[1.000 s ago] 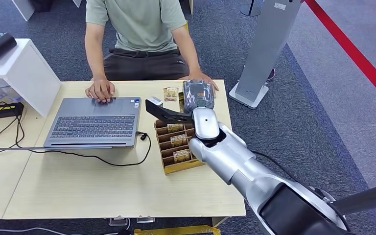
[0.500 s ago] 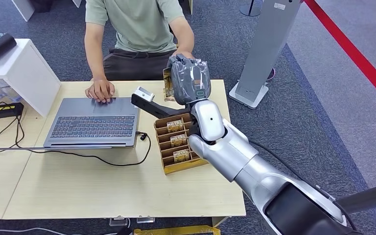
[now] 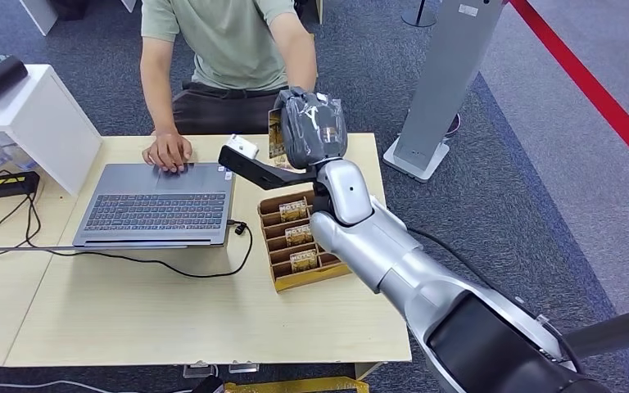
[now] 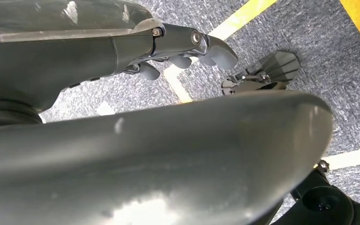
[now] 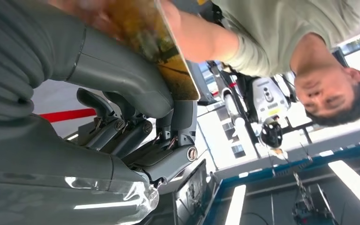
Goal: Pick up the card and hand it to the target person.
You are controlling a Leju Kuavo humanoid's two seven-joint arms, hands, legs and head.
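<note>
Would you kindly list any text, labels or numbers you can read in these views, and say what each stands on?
No text can be read.
Label on the grey pillar: too small.
Card in the right hand: printed picture, blurred.
Cards in the cardboard holder: too small.
Laptop keys and stickers: too small.

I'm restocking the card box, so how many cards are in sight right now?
4. Three stand in separate slots of the cardboard box: the far card, middle card and near card. The held card is in the right hand. Others may be hidden.
</note>
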